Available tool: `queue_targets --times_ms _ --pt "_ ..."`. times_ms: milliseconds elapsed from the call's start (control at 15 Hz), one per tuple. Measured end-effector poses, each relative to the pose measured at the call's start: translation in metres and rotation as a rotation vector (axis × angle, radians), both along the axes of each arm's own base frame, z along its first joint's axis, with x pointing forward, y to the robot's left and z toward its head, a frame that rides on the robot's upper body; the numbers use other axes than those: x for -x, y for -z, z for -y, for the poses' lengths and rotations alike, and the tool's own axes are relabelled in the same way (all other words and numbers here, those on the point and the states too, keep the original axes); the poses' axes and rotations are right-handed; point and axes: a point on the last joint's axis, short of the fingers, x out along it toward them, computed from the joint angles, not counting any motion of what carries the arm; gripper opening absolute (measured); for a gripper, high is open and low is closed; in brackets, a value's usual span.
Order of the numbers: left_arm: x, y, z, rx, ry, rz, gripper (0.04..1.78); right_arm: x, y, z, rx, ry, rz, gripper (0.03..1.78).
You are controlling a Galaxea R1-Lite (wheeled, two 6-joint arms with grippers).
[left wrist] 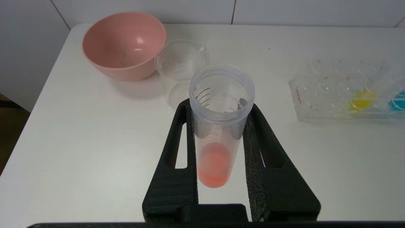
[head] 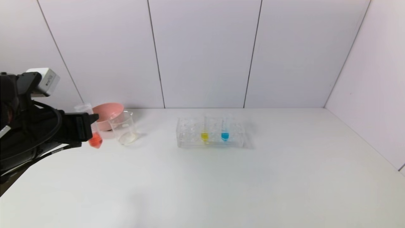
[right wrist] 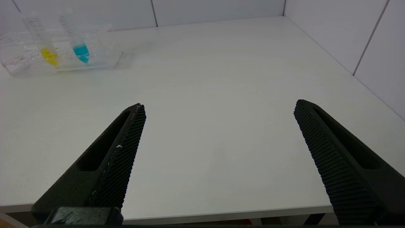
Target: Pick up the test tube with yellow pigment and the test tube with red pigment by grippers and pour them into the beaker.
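left gripper [left wrist: 218,117] clamped and raised at table's left, right gripper [right wrist: 220,109] spread wide

Three test tubes [head: 95,133] — one beaker [head: 124,128], one bowl [head: 107,114], one rack [head: 210,133].

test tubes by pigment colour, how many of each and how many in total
red: 1, held in the left end effector
yellow: 1, in the rack
blue: 1, in the rack
total: 3
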Motion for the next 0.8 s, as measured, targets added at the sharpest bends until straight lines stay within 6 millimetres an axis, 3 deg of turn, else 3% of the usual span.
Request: queue_targets --times_ms 333,600,800 --pt "0.002 0.001 -0.045 0.064 0.032 0.124 0.44 0.0 0.0 0.0 0.0 0.0 0.0 1.71" --pt "-0.024 0.014 -0.076 0.079 0.085 0.126 0.44 0.0 0.0 0.0 0.0 0.0 0.0 1.71" --pt "-0.055 0.028 -0.099 0.017 0.185 0.101 0.44 0.0 0.0 0.0 0.0 0.0 0.0 1.71"
